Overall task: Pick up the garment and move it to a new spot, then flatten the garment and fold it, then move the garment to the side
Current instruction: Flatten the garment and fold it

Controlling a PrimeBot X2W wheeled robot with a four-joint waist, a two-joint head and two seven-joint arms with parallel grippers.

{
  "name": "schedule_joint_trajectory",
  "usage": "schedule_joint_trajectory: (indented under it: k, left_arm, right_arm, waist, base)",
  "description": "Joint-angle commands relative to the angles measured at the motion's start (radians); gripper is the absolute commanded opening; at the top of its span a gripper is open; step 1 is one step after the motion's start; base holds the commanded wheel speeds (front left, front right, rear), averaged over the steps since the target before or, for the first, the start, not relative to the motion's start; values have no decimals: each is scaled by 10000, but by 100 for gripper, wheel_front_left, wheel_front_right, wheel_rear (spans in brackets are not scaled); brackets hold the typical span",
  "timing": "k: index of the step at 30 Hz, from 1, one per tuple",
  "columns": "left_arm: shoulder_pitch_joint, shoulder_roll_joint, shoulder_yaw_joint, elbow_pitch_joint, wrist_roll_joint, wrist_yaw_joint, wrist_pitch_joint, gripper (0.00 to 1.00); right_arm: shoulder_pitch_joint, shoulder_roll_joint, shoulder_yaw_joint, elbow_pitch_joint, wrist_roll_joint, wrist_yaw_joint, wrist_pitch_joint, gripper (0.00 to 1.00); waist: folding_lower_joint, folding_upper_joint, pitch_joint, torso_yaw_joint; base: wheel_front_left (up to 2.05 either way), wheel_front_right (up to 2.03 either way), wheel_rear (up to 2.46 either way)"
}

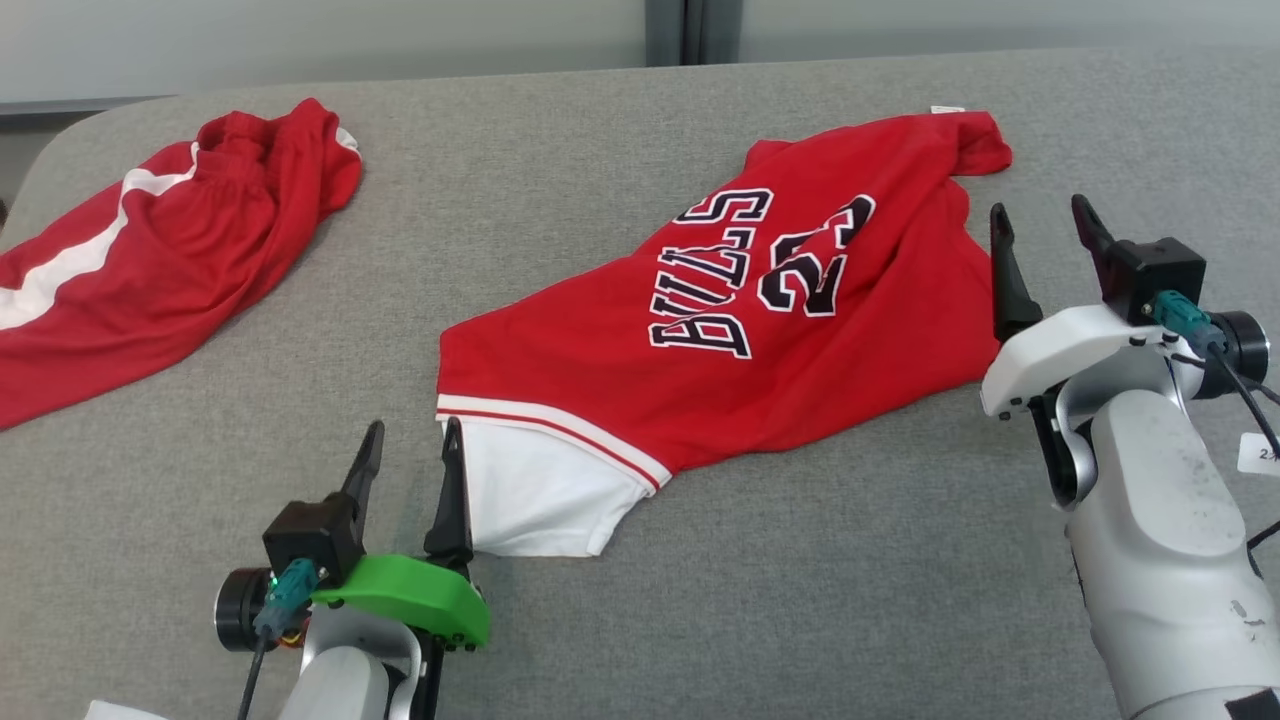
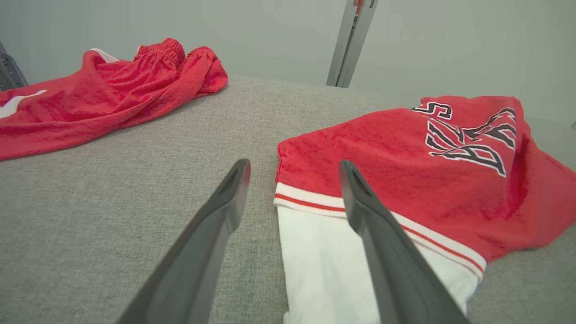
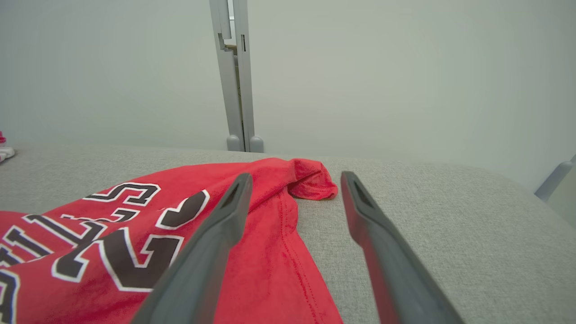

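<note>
A red cloth basketball jersey (image 1: pixel 760 330) with black, white-edged "BULLS 23" lettering lies spread and slightly rumpled on the grey fabric-covered tabletop (image 1: pixel 560 180). It lies at a slant, with its lettering sideways to me. A white cloth panel (image 1: pixel 530 490), bordered by a white and red striped band, shows at the jersey's near left end. At its far right corner the red cloth is bunched into a small fold.

My left claw (image 1: pixel 414 430) is at the jersey's near left end, its two dark fingers apart and holding nothing. In the left wrist view one finger is over the white panel and the other over bare tabletop just beside the jersey. Neither touches the cloth.

My right claw (image 1: pixel 1040 208) is just beside the jersey's right edge, fingers apart and empty. In the right wrist view one finger crosses the red edge and the other is over bare tabletop.

Well apart from the jersey, to its left, lie crumpled red shorts with a white stripe (image 1: pixel 180 240).
</note>
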Motion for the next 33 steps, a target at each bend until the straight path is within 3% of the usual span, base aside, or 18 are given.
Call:
schedule_joint_trajectory:
  k: [1, 8, 14, 15, 16, 17, 21, 25, 33]
  left_arm:
    - [-251, 193, -58, 426, 112, -122, 218, 100]
    - [-1586, 566, -269, 2471, 9, -549, 1569, 100]
    - [-2558, 635, -192, 3778, -121, -547, 2010, 100]
    - [-2656, 621, -192, 3893, -163, -586, 1990, 56]
    - [-2751, 604, -221, 4038, -168, -654, 1986, 21]
    - [-2830, 590, -238, 4114, -184, -705, 1938, 0]
    - [-3180, 635, -244, 4384, -211, -805, 1498, 0]
    - [-3595, 726, -127, 4421, -165, -607, 933, 0]
    - [-4615, 816, 122, 4748, -51, -305, 106, 0]
  right_arm:
    - [295, 59, 111, -329, 138, -18, -40, 100]
    - [1477, 179, 593, -2045, 534, -16, -45, 100]
    - [2402, 337, 703, -3668, 676, -16, 20, 100]
    - [2526, 356, 708, -3886, 694, -16, 57, 100]
    - [2673, 368, 706, -4147, 685, -16, 121, 100]
    - [2789, 376, 685, -4350, 687, -16, 157, 100]
    - [3360, 439, 484, -5284, 677, -16, 390, 100]
    - [3652, 462, 378, -5736, 714, -16, 465, 100]
    - [3813, 476, 442, -5953, 1033, -16, 451, 100]
  waist:
    - [0, -1, -113, -326]
    - [0, -1, 72, -655]
    - [0, -1, 245, -971]
    - [0, -1, 262, -1002]
    - [0, -1, 283, -1036]
    - [0, -1, 303, -1057]
    - [0, -1, 400, -1164]
    - [0, -1, 525, -1246]
    - [0, -1, 774, -1360]
  base:
    - [0, 0, 0]
    - [0, 0, 0]
    - [0, 0, 0]
    - [0, 0, 0]
    - [0, 0, 0]
    - [0, 0, 0]
    - [0, 0, 0]
    - [0, 0, 0]
    - [0, 0, 0]
